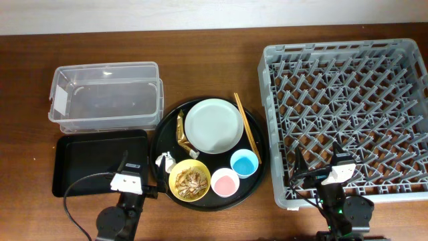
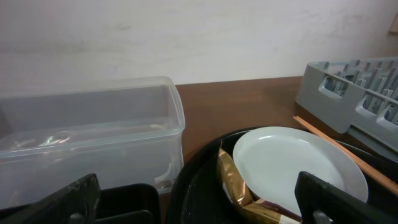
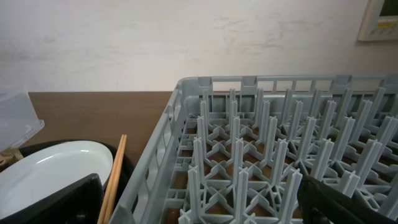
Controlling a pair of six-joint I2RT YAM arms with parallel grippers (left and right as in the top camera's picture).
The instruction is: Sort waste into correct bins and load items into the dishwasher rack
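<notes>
Two pincers, left (image 2: pixel 199 203) and right (image 3: pixel 208 203), sit at the near desk (image 1: pixel 200 60) edge, jaws apart and empty. Wrapper (image 1: pixel 180 128), tissue (image 1: pixel 164 161), plate (image 1: pixel 214 126) and bowl (image 1: pixel 189 181) of scraps lie on the round tray (image 1: pixel 167 134), between tub (image 1: pixel 107 97) at far left and rack (image 1: pixel 348 120) at right. Suggested first step: the left pincer descends on the wrapper's free end and closes without nudging the plate just beside it.

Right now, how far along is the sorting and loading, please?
Nothing looks done yet: the grey grid rack, the clear plastic rectangular tub and the shallow black rectangular tray hold nothing. Nothing is in hand; the left gripper and right gripper are open. Remaining: gold-brown wrapper, white tissue, food scraps, pale green plate, wooden chopsticks, blue cup, pink cup and yellow bowl, all on the round black tray.
</notes>
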